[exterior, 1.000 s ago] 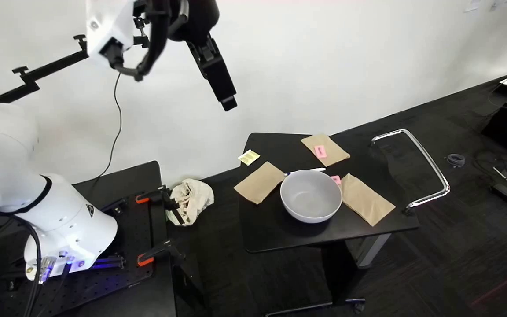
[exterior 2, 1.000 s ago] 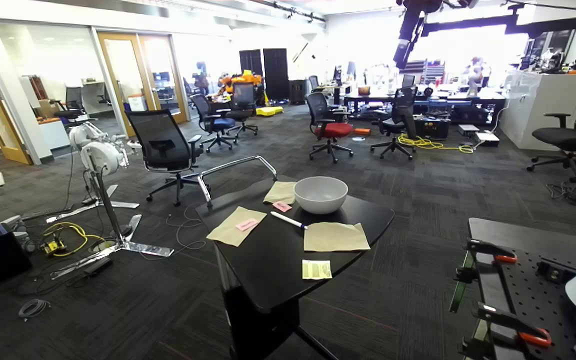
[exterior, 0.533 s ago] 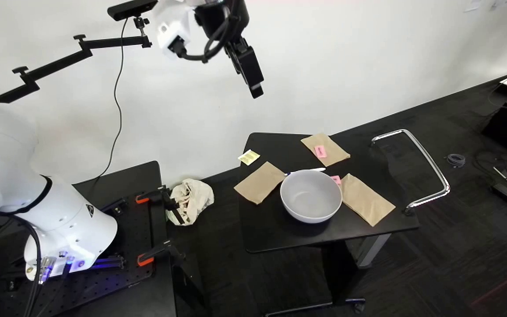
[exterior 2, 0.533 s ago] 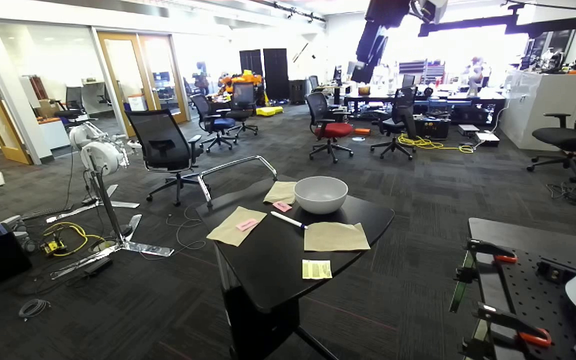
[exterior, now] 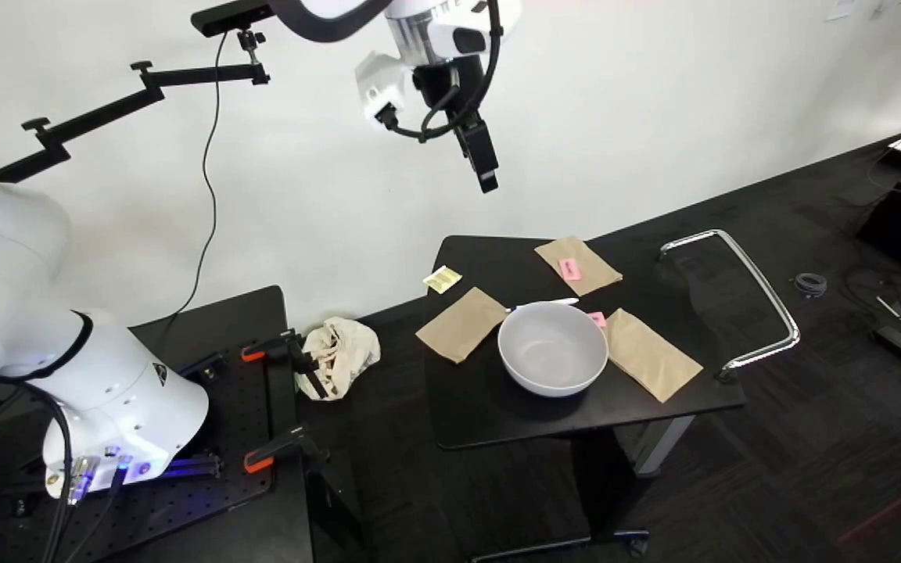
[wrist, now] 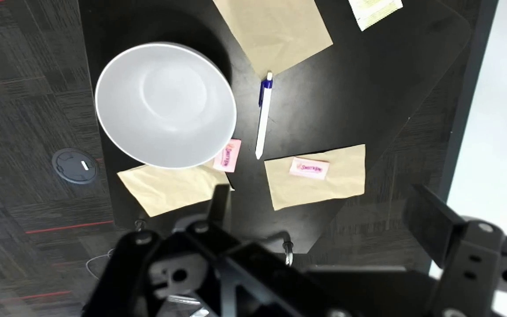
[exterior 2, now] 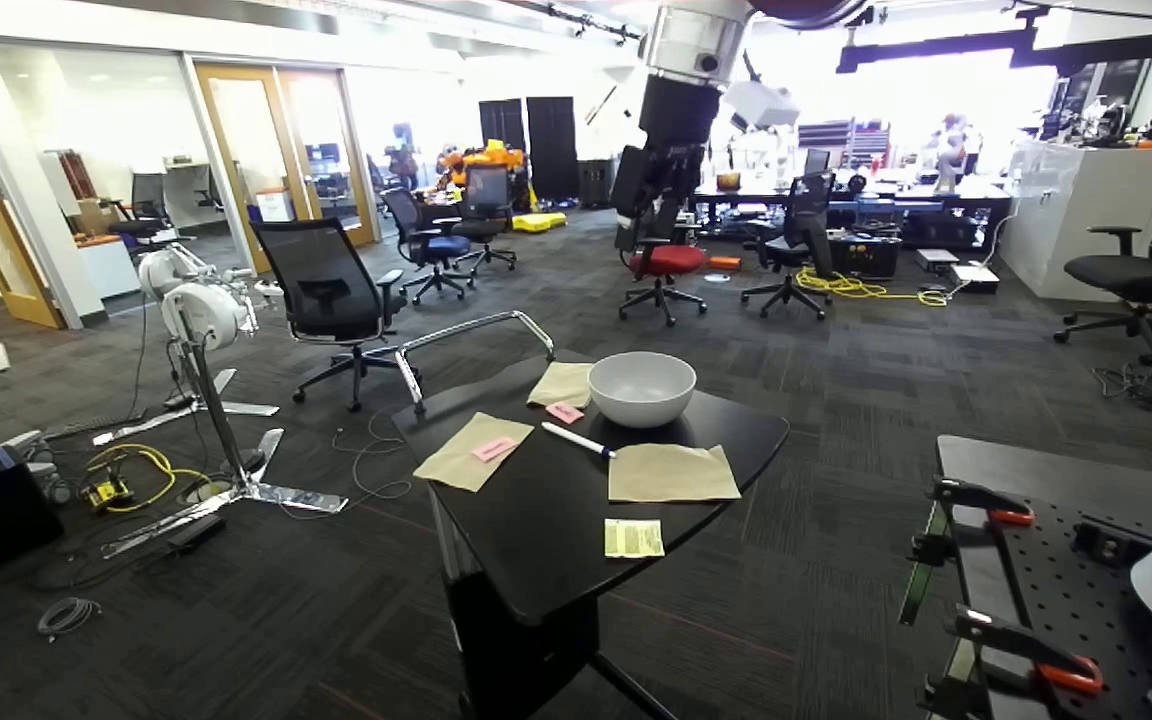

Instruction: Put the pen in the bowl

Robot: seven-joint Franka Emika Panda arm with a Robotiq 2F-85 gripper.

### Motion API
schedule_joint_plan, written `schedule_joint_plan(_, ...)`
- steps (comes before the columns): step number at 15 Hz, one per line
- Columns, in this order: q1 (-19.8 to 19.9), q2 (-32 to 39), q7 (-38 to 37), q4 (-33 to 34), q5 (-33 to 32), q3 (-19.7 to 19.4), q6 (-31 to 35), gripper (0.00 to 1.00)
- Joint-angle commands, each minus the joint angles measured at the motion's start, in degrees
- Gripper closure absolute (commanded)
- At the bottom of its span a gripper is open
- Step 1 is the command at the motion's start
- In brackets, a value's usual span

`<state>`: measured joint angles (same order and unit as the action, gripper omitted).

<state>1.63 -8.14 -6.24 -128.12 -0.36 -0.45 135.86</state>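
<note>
My gripper [wrist: 319, 190]: free room below, down to the table [wrist: 332, 97].
Bowl [wrist: 170, 105]: mouth clear from above; its wall rises near one side of the pen [wrist: 263, 119].
Pen's other side: bare table, room for me to reach down.
Brown paper [wrist: 280, 35]: flat, at the pen's button end.
Rail [exterior: 758, 283]: stands up at the table's edge.

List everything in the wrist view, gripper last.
Bowl: one, grey, on table
Pen: one, white and blue, beside bowl
Papers: three, tan, on table
Small packets: two, pink, one on a paper, one by bowl
Larger packet: one, yellow, top edge
Table: one, black, under these
Floor disc: one, grey, left
Cable: one, pale, lower left
Chrome rail: one, silver, bottom
Floor: one, dark, below table
Wall: one, white, right edge
Gripper: one, black, open, bottom
</note>
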Motion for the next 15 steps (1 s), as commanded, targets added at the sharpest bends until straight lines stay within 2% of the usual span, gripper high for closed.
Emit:
schedule_joint_plan(1, 0.05, 6.95, -5.85, 4.88, -4.24, 1.17, 1.73, 0.0)
schedule_joint_plan(8, -0.83, 17.78, -5.52, 10.4, -4.76, -0.01, 7.13, 0.0)
schedule_joint_plan(15, -1.64, 25.92, -5.52, 13.09, -4.16, -1.03, 11.25, 0.0)
